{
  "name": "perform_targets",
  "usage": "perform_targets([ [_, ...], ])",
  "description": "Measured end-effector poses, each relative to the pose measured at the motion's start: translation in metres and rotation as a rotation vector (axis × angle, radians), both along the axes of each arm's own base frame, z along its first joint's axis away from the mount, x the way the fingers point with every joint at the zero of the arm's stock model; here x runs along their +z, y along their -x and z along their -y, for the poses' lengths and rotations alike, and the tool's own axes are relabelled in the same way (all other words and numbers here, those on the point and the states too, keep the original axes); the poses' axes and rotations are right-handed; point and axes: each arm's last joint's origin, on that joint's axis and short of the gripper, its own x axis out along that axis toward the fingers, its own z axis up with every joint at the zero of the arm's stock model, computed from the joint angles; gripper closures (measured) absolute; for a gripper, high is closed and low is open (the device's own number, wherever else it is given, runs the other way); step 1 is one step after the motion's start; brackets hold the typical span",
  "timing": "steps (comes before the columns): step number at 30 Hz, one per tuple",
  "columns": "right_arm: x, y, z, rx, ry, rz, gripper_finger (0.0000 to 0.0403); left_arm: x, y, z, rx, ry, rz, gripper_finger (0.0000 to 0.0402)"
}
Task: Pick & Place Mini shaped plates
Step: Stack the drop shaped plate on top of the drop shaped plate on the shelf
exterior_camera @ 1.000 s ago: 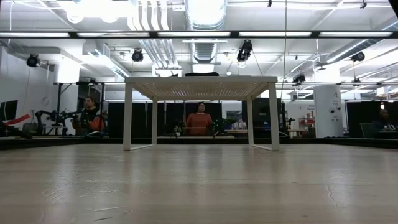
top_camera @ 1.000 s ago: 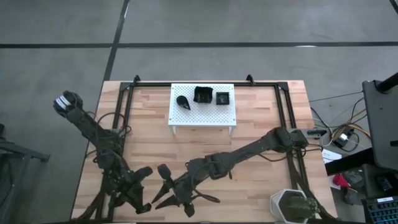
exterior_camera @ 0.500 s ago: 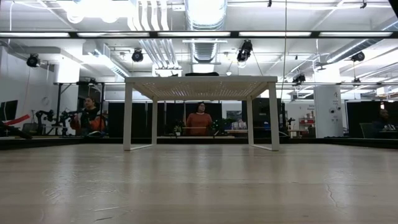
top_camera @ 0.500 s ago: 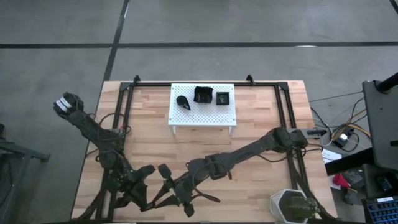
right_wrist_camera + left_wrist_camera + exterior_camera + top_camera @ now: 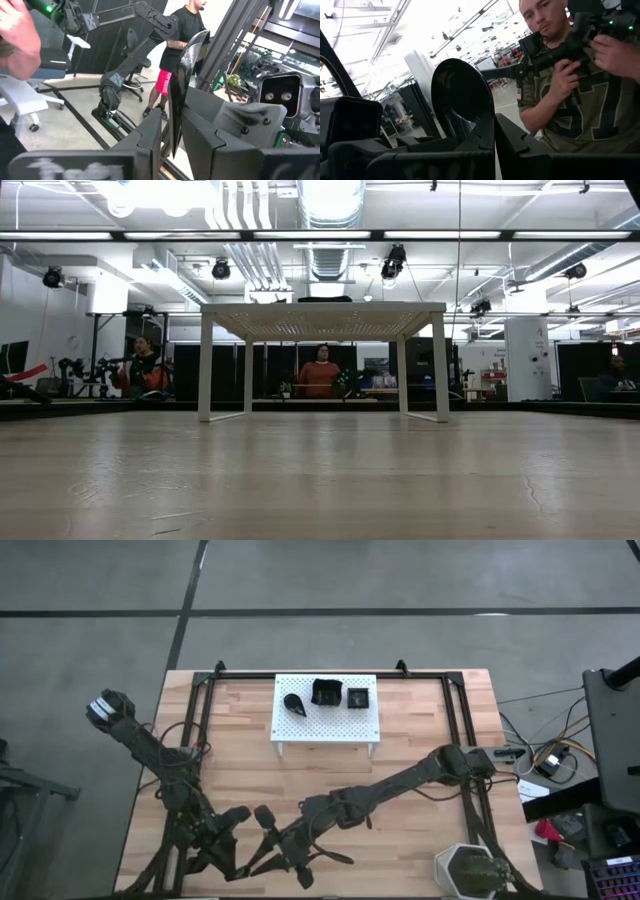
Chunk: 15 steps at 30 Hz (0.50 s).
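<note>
Glossy black teardrop plate (image 5: 462, 100) sits pinched in the closed left end effector (image 5: 238, 870); right end effector (image 5: 272, 862) is closing on the same black plate (image 5: 186, 85) edge-on; thin-rim grips might slip near the table's (image 5: 420, 745) front edge.

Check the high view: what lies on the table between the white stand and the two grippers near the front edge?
Nothing: bare wood separates the white stand from the left gripper and right gripper.

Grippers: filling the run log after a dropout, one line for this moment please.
left gripper: shut on black plate | right gripper: close beside left | white stand: three plates
</note>
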Motion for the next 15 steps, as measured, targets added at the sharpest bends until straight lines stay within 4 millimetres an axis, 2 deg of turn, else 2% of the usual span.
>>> perform_targets([
  [15, 0.0035, 0.0005, -0.0002, 0.008, -0.028, 0.018, 0.0360, -0.0002, -0.0002, -0.0001, 0.009, -0.003, 0.001, 0.0401],
])
